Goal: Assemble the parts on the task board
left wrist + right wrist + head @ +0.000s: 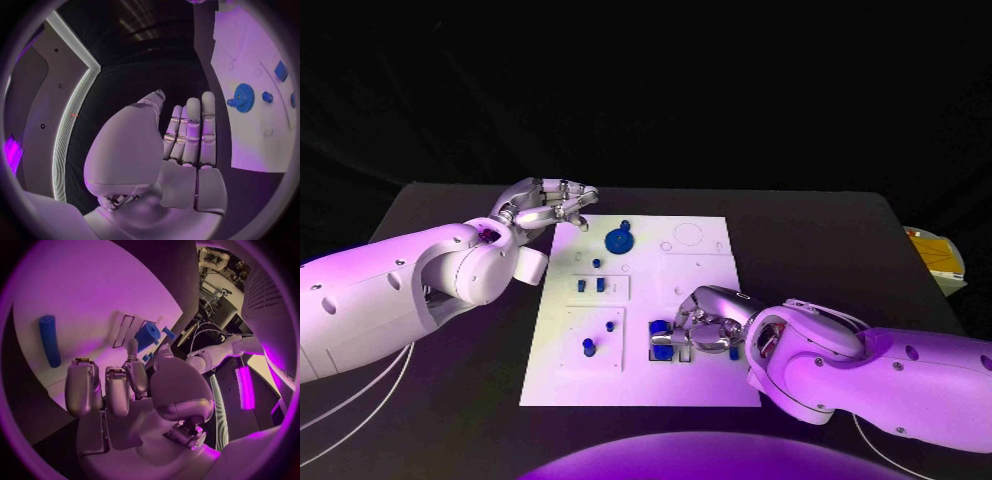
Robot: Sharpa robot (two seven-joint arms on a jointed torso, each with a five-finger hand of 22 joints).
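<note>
The white task board (pixel 697 385) lies in the middle of the table. A blue gear (pixel 620 240) (pixel 242 96) stands near its far edge, and small blue parts (pixel 591 286) and a blue peg (pixel 589 346) sit on its left half. My left hand (pixel 548 207) (pixel 187 145) hovers at the board's far left corner, fingers straight and holding nothing. My right hand (pixel 704 322) (pixel 125 390) is raised over the board's near right part, fingers curled in above a blue block (pixel 659 328) (pixel 148 335); nothing shows in its palm. A blue cylinder (pixel 49 340) lies on the board beyond its fingers.
A yellow object (pixel 937 255) sits at the right edge of the black table (pixel 819 240). Bare tabletop lies on both sides of the board and behind it.
</note>
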